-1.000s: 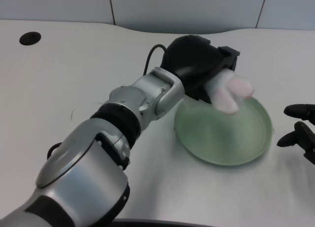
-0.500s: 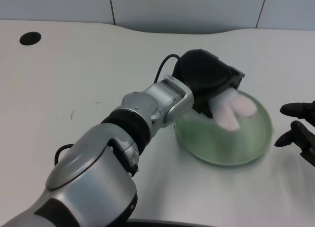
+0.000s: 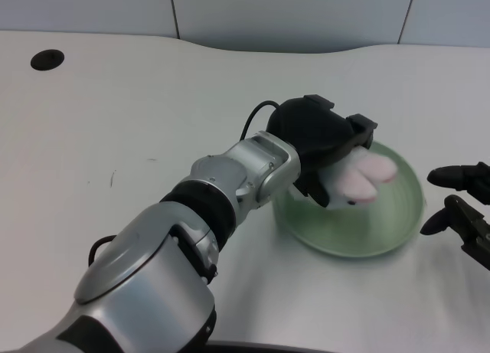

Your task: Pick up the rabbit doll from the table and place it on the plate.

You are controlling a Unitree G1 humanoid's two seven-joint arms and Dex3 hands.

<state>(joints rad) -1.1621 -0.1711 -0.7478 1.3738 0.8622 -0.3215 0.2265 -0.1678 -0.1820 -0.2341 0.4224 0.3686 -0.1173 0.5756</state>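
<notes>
White table [image 3: 115, 123] fills most of the head view, with a grey panelled wall [image 3: 291, 12] behind its far edge and a small dark round hole [image 3: 47, 60] in the tabletop at far left. Left arm [image 3: 230, 177] reaches diagonally from bottom left toward centre-right: silver shells, black joint bands, a black cable [image 3: 256, 116] looping up near the wrist. Left hand [image 3: 318, 138] is over the near-left part of the green plate [image 3: 383, 230], fingers opening around the rabbit doll [image 3: 358, 177], so it is letting go of the doll. Doll is white and pale pink; two rounded pink lobes stick out to the right of the hand, a whiter part hangs just below the fingers. Doll sits over the plate's upper-left interior, inside the rim as seen from the camera. Can't tell whether it touches the plate surface or hangs just above it; the hand covers most of it. Plate is round, shallow, translucent green, lying flat on the table right of centre, its left edge partly hidden behind the wrist and hand. Right hand [image 3: 463, 207] shows at the right picture edge, black fingers apart, just beside the plate's right rim, touching nothing visible. Faint small dark mark [image 3: 112, 178] on the table at left.
</notes>
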